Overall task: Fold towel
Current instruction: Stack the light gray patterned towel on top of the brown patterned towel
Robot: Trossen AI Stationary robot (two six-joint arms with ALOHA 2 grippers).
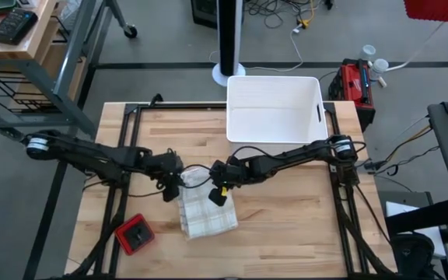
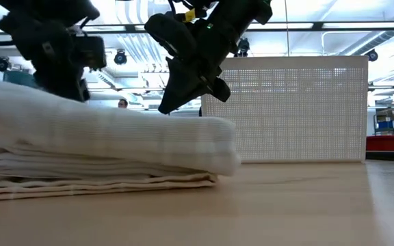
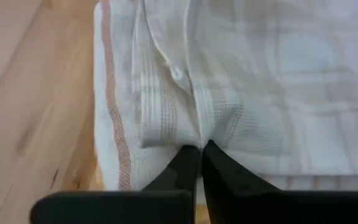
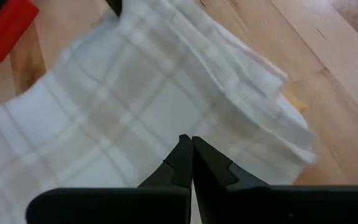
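Note:
The white towel (image 1: 206, 208) with faint plaid lines lies folded in several layers on the wooden table, its upper layer bulging over the stack (image 2: 108, 137). My left gripper (image 1: 173, 187) is at the towel's far left end and is shut on cloth (image 3: 199, 144). My right gripper (image 1: 218, 196) hangs over the towel's far right part with its fingers shut (image 4: 190, 140). In the low view its tips (image 2: 164, 107) stand right at the towel's top surface. My left gripper pinches a small pucker of the towel's top cloth (image 3: 197, 132) between its two fingertips, slanting down from the table's left. Creases run together at the tips. The towel rests on the table. My right gripper: I cannot tell whether its shut tips touch the plaid surface (image 4: 166, 112) beneath them.
A white plastic bin (image 1: 274, 109) stands at the table's far edge, behind the right arm; its perforated wall (image 2: 299, 109) fills the background in the low view. A red and black block (image 1: 134, 235) sits near the table's near left corner. Bare wood lies to the towel's right.

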